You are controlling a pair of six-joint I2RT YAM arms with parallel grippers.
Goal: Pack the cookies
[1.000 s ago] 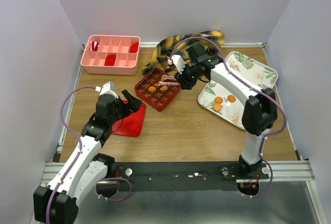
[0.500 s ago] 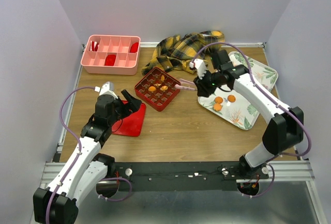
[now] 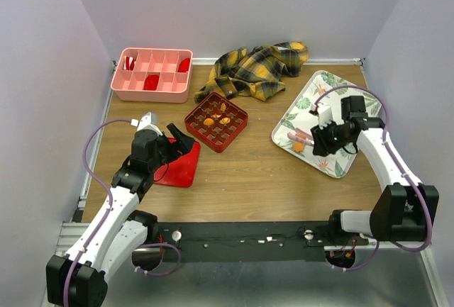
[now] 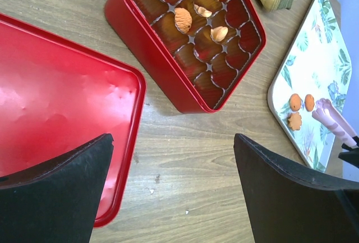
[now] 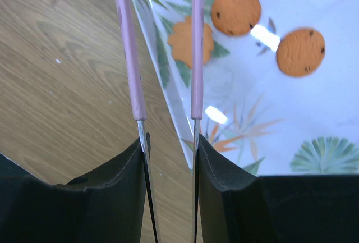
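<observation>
Back from the box (image 4: 148, 52), the right tool (image 5: 168, 153) clamps tongs (image 5: 196, 58) above cookies (image 5: 235, 10) on the tray (image 5: 291, 131), likely to fetch another. Left tool (image 4: 173, 142) hangs released.

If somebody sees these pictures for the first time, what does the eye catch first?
The right gripper holds pink tongs aimed at three orange cookies on the leaf-patterned tray at right. In the middle, the red gridded box has four more cookies; the left gripper hangs open by a red lid.
</observation>
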